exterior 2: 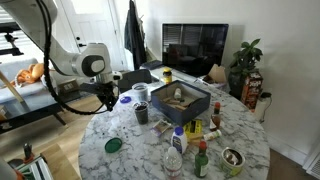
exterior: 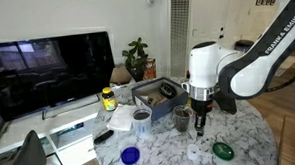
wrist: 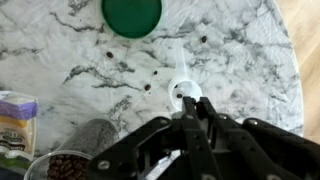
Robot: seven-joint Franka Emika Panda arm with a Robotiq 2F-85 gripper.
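My gripper (wrist: 195, 102) points down over the marble table (wrist: 250, 60), nearly shut above a small white scoop (wrist: 183, 91). The scoop's round bowl shows past the fingertips with a dark coffee bean in it. Loose beans (wrist: 109, 54) lie scattered on the marble around it. A green lid (wrist: 132, 14) lies flat just beyond the scoop. A cup of coffee beans (wrist: 65, 165) stands at the lower left of the wrist view. In both exterior views the gripper (exterior: 199, 125) (exterior 2: 108, 100) hangs low near the table's edge, with the green lid (exterior: 223, 149) (exterior 2: 113, 145) close by.
A dark box (exterior: 158, 92) (exterior 2: 180, 100) sits mid-table with two cups (exterior: 141, 117) (exterior: 181, 117) beside it. A blue lid (exterior: 130, 155), a yellow-capped jar (exterior: 108, 97) and several bottles (exterior 2: 178, 150) crowd the table. A TV (exterior: 47, 67) and a plant (exterior: 136, 58) stand behind.
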